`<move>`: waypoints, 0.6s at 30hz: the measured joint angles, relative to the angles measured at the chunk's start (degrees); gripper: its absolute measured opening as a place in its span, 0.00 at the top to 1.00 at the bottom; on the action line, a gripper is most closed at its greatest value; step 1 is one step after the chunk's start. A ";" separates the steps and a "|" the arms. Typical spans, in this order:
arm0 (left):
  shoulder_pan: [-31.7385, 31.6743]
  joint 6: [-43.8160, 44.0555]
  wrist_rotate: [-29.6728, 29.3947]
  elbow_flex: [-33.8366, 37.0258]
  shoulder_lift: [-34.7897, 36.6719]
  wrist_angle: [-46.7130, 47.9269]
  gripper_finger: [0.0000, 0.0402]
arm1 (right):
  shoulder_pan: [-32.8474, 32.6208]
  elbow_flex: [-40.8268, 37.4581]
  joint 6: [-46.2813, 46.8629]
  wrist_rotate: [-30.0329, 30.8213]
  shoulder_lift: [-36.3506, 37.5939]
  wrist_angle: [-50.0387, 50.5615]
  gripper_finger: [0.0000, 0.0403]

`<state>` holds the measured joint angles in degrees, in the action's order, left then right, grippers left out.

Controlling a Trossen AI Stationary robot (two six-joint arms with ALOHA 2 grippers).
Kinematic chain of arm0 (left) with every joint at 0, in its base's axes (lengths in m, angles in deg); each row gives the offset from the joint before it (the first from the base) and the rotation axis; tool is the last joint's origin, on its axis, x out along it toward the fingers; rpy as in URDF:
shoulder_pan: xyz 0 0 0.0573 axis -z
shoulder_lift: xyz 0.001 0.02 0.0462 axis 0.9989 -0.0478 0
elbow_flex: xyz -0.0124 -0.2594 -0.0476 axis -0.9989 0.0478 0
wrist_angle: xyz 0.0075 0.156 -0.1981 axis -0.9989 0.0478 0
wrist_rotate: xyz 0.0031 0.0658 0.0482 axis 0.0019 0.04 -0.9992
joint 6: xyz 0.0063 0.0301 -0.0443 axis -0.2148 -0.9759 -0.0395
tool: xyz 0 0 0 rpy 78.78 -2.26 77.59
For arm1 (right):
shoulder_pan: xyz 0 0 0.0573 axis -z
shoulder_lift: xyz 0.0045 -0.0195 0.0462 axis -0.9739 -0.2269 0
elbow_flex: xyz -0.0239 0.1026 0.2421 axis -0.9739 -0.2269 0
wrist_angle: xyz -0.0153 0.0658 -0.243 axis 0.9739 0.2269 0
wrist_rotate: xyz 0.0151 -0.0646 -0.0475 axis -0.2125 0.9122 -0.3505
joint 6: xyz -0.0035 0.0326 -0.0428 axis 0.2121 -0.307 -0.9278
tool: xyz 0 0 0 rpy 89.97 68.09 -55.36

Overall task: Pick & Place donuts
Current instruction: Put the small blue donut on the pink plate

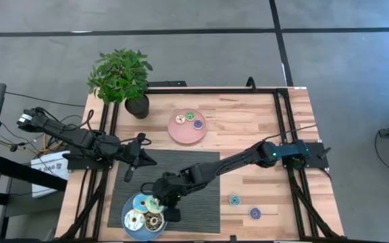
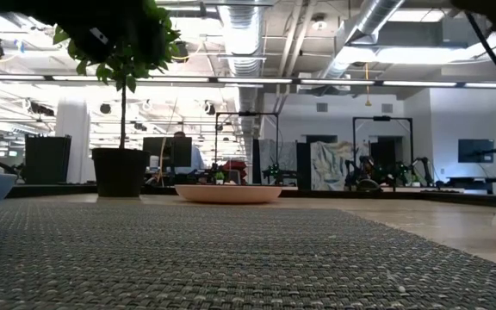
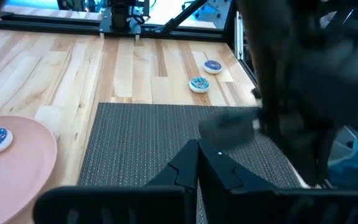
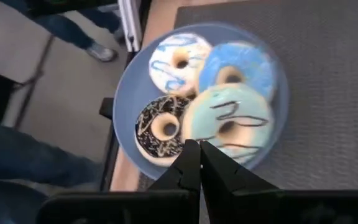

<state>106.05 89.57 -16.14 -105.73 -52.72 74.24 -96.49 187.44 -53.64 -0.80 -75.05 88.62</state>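
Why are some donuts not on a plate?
Two small donuts lie loose on the bare wood, away from the blue plate and pink plate. Nothing looks spilled or broken.

You are looking at a light wooden worktop [image 1: 248, 121] with a black frame along its edges. A dark woven mat [image 1: 201, 196] lies on its near middle. A blue plate [image 1: 130, 226] rests on the mat's near left corner, and a pink plate [image 1: 178, 133] sits on the bare wood just beyond the mat. A potted plant [image 1: 121, 79] stands at the far left corner. Two small donuts [image 1: 234, 200] lie on the wood just right of the mat, near each other but apart.
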 joint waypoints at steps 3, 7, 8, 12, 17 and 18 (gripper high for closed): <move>0.00 0.03 -0.34 0.00 0.00 -0.33 1.00 | -0.49 0.09 -1.90 4.20 3.46 7.92 1.00; 0.20 0.79 -2.71 -0.85 -0.30 -2.10 1.00 | -0.71 0.12 -4.43 8.20 7.18 23.74 1.00; 0.53 0.81 -3.70 -1.64 -0.92 -2.82 1.00 | -0.77 0.03 -4.87 9.74 7.81 27.33 1.00; 2.40 -2.14 -7.41 -5.91 -4.12 -3.16 1.00 | -0.93 -4.68 -6.24 13.58 12.64 30.35 1.00; 3.56 -4.46 -10.33 -10.58 -10.27 -3.05 1.00 | -2.19 -27.38 -3.58 14.14 25.70 16.79 1.00; 3.70 -4.28 -10.92 -11.30 -11.54 -3.03 1.00 | -2.41 -33.32 -2.26 14.04 28.69 13.08 1.00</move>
<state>109.75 85.29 -27.06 -117.04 -64.26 71.21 -98.90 154.12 -55.90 13.24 -46.36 101.70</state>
